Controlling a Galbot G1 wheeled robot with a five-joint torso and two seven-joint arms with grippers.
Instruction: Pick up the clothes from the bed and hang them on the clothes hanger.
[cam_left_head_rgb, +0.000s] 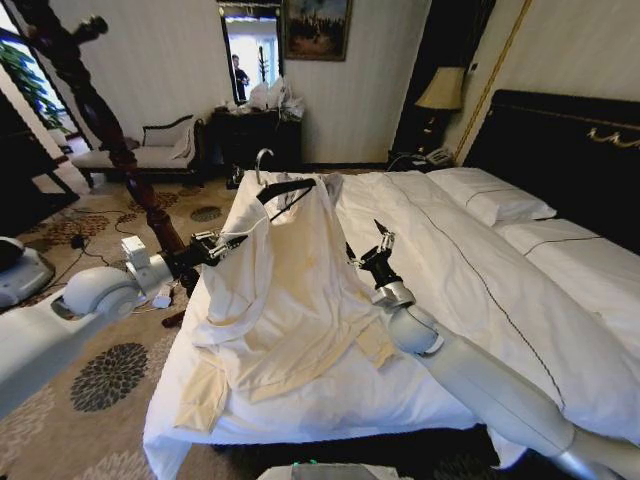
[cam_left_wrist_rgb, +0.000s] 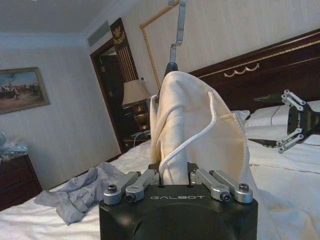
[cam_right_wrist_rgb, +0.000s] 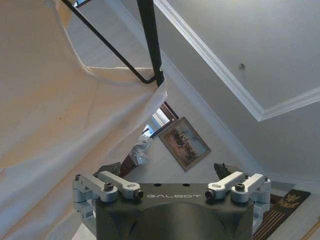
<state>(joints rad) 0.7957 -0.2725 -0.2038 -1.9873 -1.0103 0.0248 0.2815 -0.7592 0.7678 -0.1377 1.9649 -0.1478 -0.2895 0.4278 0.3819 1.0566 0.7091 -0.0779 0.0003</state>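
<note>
The cream clothes (cam_left_head_rgb: 290, 290) hang draped over the black clothes hanger (cam_left_head_rgb: 287, 186), whose silver hook (cam_left_head_rgb: 262, 160) sticks up above the bed (cam_left_head_rgb: 470, 270). The shirt's hem and one sleeve rest on the sheet. My left gripper (cam_left_head_rgb: 222, 243) is shut on the shirt's left shoulder and holds it up; the left wrist view shows the fabric (cam_left_wrist_rgb: 200, 120) pinched between its fingers (cam_left_wrist_rgb: 145, 180). My right gripper (cam_left_head_rgb: 363, 237) stands open just right of the shirt, apart from it. In the right wrist view the hanger's bars (cam_right_wrist_rgb: 150, 45) and the cloth (cam_right_wrist_rgb: 50, 125) hang above that gripper.
A grey-blue garment (cam_left_wrist_rgb: 80, 192) lies crumpled on the sheet near the far edge. A tall dark wooden coat stand (cam_left_head_rgb: 100, 110) rises left of the bed. Pillows (cam_left_head_rgb: 490, 195) and the dark headboard (cam_left_head_rgb: 570, 140) are to the right, a bench (cam_left_head_rgb: 150, 150) and a dresser (cam_left_head_rgb: 255, 135) beyond.
</note>
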